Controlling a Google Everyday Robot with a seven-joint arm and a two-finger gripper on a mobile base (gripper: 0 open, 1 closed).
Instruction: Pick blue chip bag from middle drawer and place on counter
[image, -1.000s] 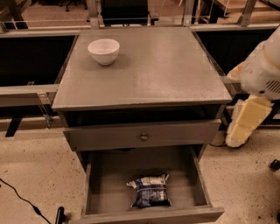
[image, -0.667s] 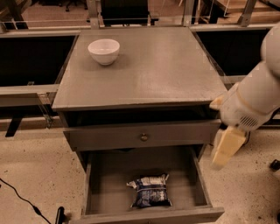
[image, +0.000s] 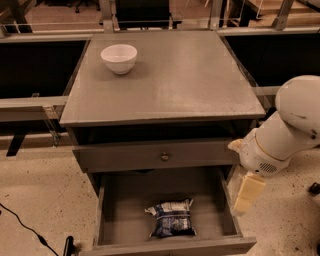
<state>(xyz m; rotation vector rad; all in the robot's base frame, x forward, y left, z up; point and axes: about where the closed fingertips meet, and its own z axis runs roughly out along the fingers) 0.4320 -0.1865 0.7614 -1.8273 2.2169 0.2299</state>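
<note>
The blue chip bag (image: 172, 219) lies flat on the floor of the open middle drawer (image: 122, 205), right of centre and near its front wall. The grey counter (image: 170, 80) is the cabinet's top, above the drawer. My gripper (image: 248, 194) hangs from the white arm at the right. It points down just outside the drawer's right wall, above floor level, to the right of the bag and apart from it. It holds nothing that I can see.
A white bowl (image: 119, 58) stands on the counter's back left. A shut drawer front with a brass knob (image: 164, 156) sits just above the open drawer. Dark shelving flanks the cabinet. A black cable (image: 22, 225) lies on the speckled floor at left.
The arm has swung left and down, and the gripper has come from beside the counter's right edge to the open drawer's right wall. The bag and the bowl have not moved.
</note>
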